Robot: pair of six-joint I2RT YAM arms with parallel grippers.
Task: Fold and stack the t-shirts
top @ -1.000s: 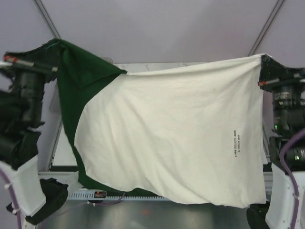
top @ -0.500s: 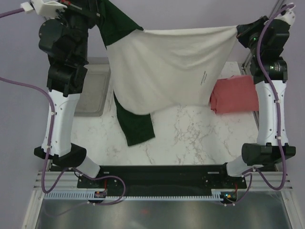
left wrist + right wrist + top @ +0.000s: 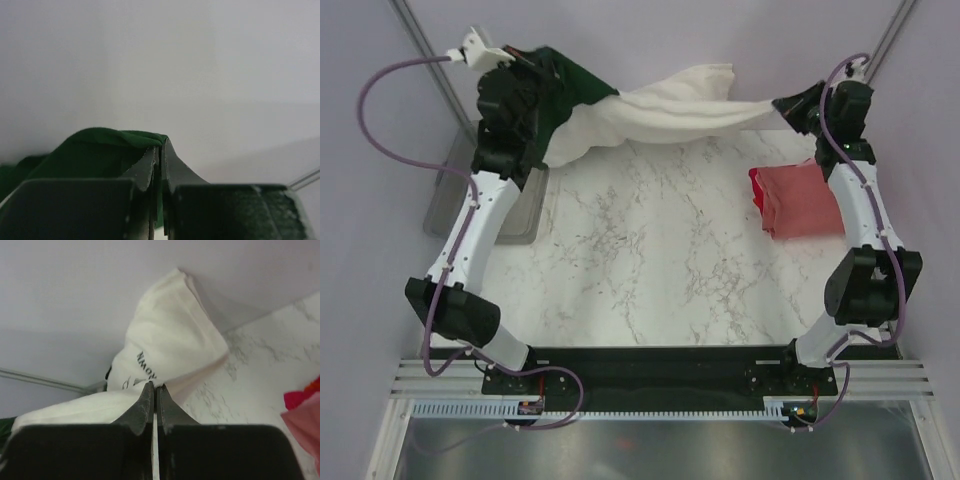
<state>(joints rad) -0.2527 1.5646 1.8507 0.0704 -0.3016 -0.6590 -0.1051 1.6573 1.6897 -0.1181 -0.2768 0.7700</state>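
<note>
cream-white cloth t-shirt with dark green sleeves (image 3: 670,108), slung between left gripper (image 3: 160,146) and right gripper (image 3: 154,388), both clenched on its edges; advise lowering level and taut onto white marble tabletop (image 3: 650,260).

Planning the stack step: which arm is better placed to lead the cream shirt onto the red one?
Right, likely: the right fingers pinch the cream shirt just beyond the red shirt; the left fingers hold the green sleeve across, by the bin.
</note>
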